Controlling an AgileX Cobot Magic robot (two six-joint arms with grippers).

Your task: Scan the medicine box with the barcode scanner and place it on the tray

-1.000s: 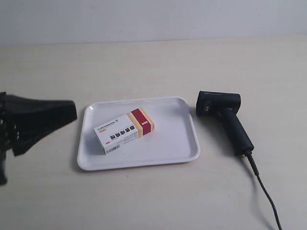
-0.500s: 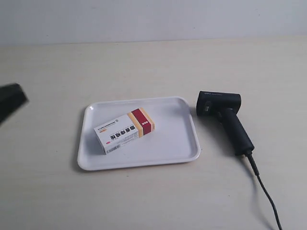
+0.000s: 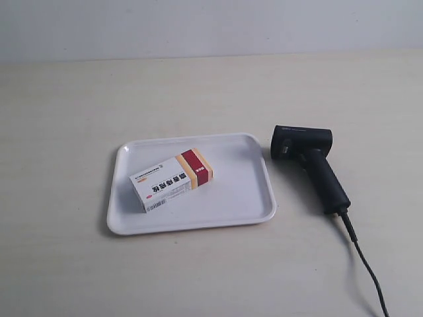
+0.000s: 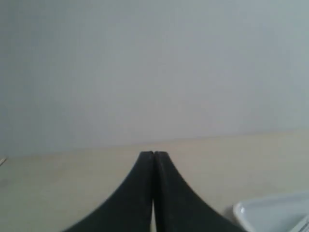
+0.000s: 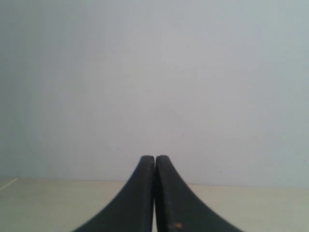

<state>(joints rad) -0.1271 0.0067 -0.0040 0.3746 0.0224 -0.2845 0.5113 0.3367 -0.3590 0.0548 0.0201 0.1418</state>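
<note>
The medicine box (image 3: 171, 179), white with a red and tan band, lies flat inside the white tray (image 3: 248, 198) in the exterior view. The black barcode scanner (image 3: 308, 160) rests on the table just right of the tray, its thin cable (image 3: 367, 264) trailing toward the bottom edge. Neither arm shows in the exterior view. My left gripper (image 4: 153, 153) is shut with nothing between its fingers, and a corner of the tray (image 4: 270, 212) shows beside it. My right gripper (image 5: 155, 157) is also shut and empty, facing a pale wall.
A pale beige tabletop (image 3: 211, 92) spreads around the tray and scanner, ending at a light grey wall (image 3: 211, 26) behind. No other objects show on it.
The black gripper at the exterior view's left edge has drawn back out of that view. The box, tray and scanner have not moved.
</note>
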